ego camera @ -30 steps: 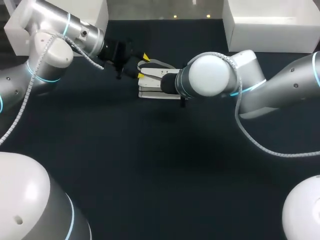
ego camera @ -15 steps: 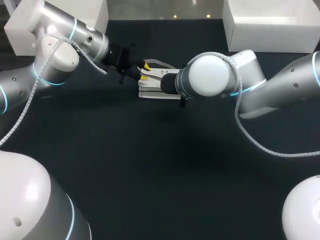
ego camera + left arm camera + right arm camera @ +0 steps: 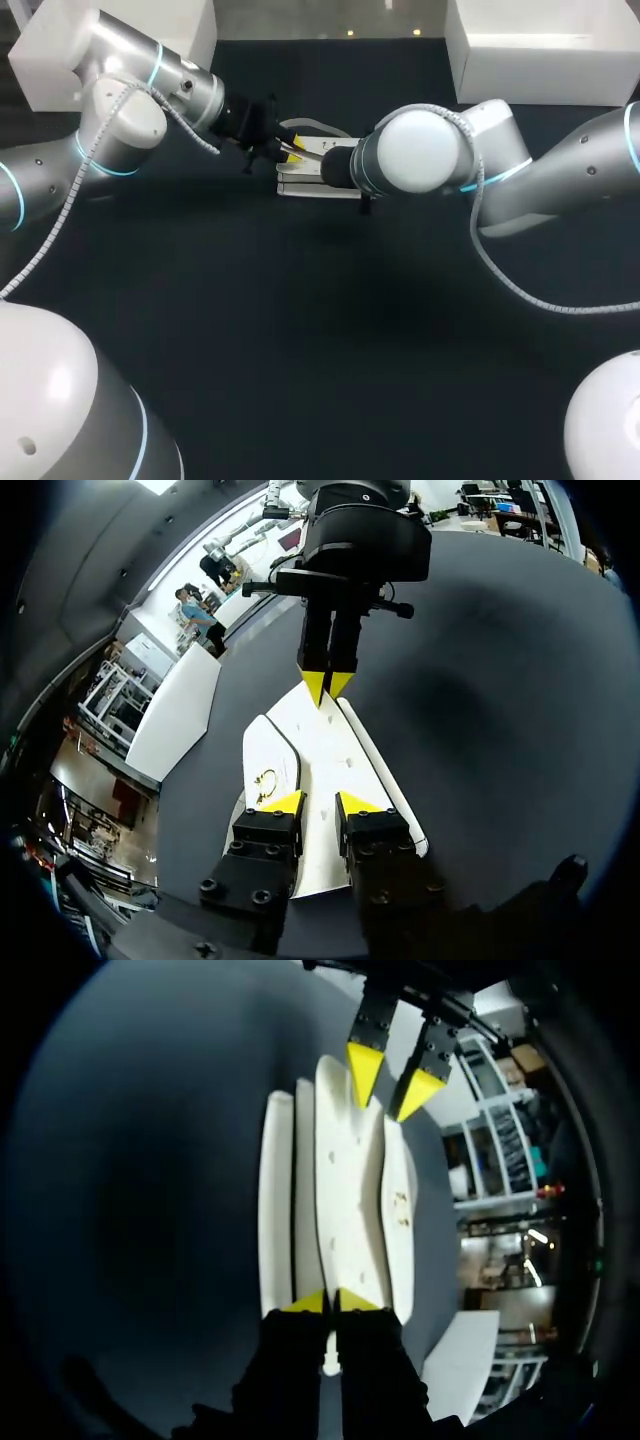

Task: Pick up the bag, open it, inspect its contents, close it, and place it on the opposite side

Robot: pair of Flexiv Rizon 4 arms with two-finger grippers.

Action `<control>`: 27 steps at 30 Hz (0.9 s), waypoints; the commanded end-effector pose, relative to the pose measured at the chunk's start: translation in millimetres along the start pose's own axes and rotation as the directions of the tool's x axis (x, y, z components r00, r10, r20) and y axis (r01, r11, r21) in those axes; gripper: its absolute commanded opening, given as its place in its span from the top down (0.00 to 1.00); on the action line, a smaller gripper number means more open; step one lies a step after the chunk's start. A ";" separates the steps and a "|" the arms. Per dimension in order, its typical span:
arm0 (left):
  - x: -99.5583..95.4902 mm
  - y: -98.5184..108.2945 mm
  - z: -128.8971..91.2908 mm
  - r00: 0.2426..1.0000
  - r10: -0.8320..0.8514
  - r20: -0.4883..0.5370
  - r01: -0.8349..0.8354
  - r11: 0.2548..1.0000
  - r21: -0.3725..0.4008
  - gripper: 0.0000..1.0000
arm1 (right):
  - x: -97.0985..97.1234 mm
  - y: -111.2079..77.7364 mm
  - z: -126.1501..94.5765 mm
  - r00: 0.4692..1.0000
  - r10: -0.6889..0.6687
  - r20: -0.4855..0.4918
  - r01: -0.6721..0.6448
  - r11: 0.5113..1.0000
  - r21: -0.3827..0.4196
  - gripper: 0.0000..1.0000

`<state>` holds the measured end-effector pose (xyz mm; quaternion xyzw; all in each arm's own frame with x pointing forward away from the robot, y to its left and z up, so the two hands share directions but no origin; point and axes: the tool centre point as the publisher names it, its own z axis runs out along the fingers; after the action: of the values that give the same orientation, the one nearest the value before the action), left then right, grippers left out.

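One white bag (image 3: 300, 183) lies flat toward the far side of the table (image 3: 300, 330), the right hand (image 3: 330, 1302) pinched tight on one end's edge, the left hand (image 3: 322, 805) spread apart over the opposite end, not gripping.

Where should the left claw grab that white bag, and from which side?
Likely its free end, approached low from the left. The bag lies flat and thin, the right gripper pinches the opposite end, so the open left gripper can straddle that edge.
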<state>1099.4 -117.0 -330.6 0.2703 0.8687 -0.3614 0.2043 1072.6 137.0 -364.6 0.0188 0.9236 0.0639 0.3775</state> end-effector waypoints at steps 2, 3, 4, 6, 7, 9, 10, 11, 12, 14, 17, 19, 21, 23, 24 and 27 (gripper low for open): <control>0.1 4.8 8.2 1.000 0.000 0.009 0.000 1.000 0.007 0.78 | 1.5 0.0 1.5 1.000 0.001 0.004 -0.001 1.000 -0.003 1.00; 0.0 5.1 9.2 1.000 0.000 0.009 0.000 1.000 0.005 0.78 | 1.5 0.0 1.5 1.000 0.001 0.004 -0.001 1.000 -0.003 1.00; -0.3 5.4 10.3 1.000 0.001 0.009 -0.001 1.000 0.004 0.79 | 1.5 0.0 1.5 1.000 0.001 0.004 -0.001 1.000 -0.003 1.00; -0.9 6.0 12.3 1.000 0.004 0.011 -0.004 1.000 0.001 0.79 | 1.5 0.0 1.5 1.000 0.001 0.004 -0.001 1.000 -0.003 1.00; -1.2 6.3 13.1 1.000 0.005 0.012 -0.005 1.000 0.001 0.79 | 1.5 0.0 1.5 1.000 0.001 0.004 -0.001 1.000 -0.003 1.00; -2.3 7.4 15.0 1.000 0.009 0.019 -0.009 1.000 -0.002 0.81 | 1.5 0.0 1.5 1.000 0.001 0.004 -0.001 1.000 -0.003 1.00; -2.9 8.0 15.5 1.000 0.007 0.024 -0.008 1.000 0.001 0.82 | 1.5 0.0 1.5 1.000 0.001 0.004 -0.001 1.000 -0.003 1.00; -3.7 8.7 16.4 1.000 0.008 0.029 -0.008 1.000 0.000 0.84 | 1.5 0.0 1.5 1.000 0.001 0.004 -0.001 1.000 -0.003 1.00; -4.2 9.4 17.4 0.999 0.006 0.031 -0.006 1.000 0.000 0.84 | 1.5 0.0 1.5 1.000 0.001 0.004 -0.001 1.000 -0.003 1.00; -5.3 10.2 18.9 0.999 0.002 0.034 -0.002 1.000 0.003 0.86 | 1.5 0.0 1.5 1.000 0.001 0.004 -0.001 1.000 -0.003 1.00; -6.5 10.1 21.3 0.999 0.002 0.036 -0.002 1.000 0.006 0.87 | 1.5 0.0 1.5 1.000 0.001 0.004 -0.001 1.000 -0.003 1.00; -7.3 10.6 22.6 0.999 0.005 0.038 -0.006 1.000 0.004 0.87 | 1.5 0.0 1.5 1.000 0.001 0.004 -0.001 1.000 -0.003 1.00; -8.0 11.4 23.9 0.999 0.010 0.042 -0.010 1.000 -0.003 0.86 | 1.5 0.0 1.5 1.000 0.001 0.004 -0.001 1.000 -0.003 1.00; -8.6 12.3 24.8 0.999 0.015 0.047 -0.015 1.000 -0.012 0.87 | 1.5 0.0 1.5 1.000 0.001 0.004 -0.001 1.000 -0.003 1.00; -8.9 12.8 25.2 0.999 0.017 0.049 -0.016 1.000 -0.014 0.87 | 1.5 0.0 1.5 1.000 0.001 0.004 -0.001 1.000 -0.003 1.00; -10.3 13.7 26.5 0.998 0.031 0.060 -0.029 0.999 -0.034 0.87 | 1.5 0.0 1.5 1.000 0.001 0.004 -0.001 1.000 -0.003 1.00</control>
<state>1119.1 -128.4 -345.5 0.2698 0.8644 -0.3539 0.2340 1072.8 137.2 -364.5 0.0188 0.9236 0.0639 0.3776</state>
